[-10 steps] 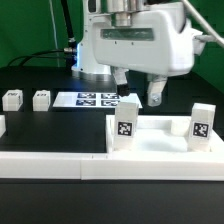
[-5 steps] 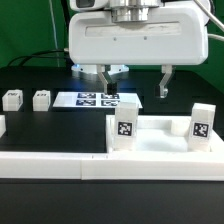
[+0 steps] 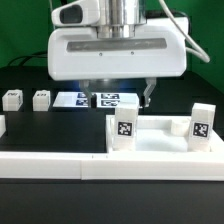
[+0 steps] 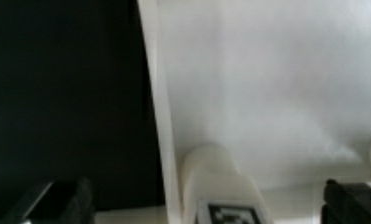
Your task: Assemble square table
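Your gripper [image 3: 119, 96]: wide open, empty. It hangs over the tabletop [image 3: 160, 142]. The tabletop's upright corner leg [image 3: 124, 128] stands below, centred between the jaws, long axis vertical. Likely a straight descent.

The exterior view sits low, near worktop [image 3: 50, 130] height, just in front of the square tabletop [image 3: 160, 138]; it faces level across it toward the marker board [image 3: 100, 100] beyond, close enough that the tabletop runs off the exterior view's right. The wrist view rides on the gripper [image 3: 118, 97] above the tabletop [image 4: 271, 90], looking down from very near (its fingers [image 4: 351, 200] frame the shot); both views share the tabletop's edge against the black worktop [image 4: 66, 90] and one tagged leg [image 3: 124, 128] [image 4: 223, 190].
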Available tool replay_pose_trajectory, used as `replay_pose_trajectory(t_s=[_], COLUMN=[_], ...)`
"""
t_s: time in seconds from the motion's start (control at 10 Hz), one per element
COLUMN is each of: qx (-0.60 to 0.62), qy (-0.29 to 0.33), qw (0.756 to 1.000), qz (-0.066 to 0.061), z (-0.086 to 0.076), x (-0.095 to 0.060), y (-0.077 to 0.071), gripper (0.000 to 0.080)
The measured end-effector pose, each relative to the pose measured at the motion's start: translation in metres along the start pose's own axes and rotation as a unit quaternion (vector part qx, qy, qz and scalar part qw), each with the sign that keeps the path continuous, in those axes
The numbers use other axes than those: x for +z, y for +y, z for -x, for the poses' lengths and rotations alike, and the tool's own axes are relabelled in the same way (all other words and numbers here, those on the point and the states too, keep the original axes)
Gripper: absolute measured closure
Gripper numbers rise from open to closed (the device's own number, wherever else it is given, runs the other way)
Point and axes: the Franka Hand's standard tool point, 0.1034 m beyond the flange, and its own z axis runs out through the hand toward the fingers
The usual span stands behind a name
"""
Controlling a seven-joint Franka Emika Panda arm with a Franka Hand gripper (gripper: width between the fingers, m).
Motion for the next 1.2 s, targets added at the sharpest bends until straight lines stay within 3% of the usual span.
replay_pose_trajectory(t_s=[0.2, 0.7, 0.8, 0.9, 1.2], qx=[-0.046, -0.041, -0.019, -0.013, -0.011], qy=[-0.004, -0.005, -0.027, -0.043, -0.065], qw=[0.999, 0.999, 0.999, 0.999, 0.998], qz=[0.014, 0.015, 0.004, 0.001, 0.001], z=[0.007, 0.007, 0.018, 0.023, 0.032], x=[0.020, 0.022, 0.031, 0.040, 0.057], y=[0.011, 0.013, 0.019, 0.022, 0.025], gripper=[0.0151, 0.0151, 0.0151, 0.0151, 0.0151])
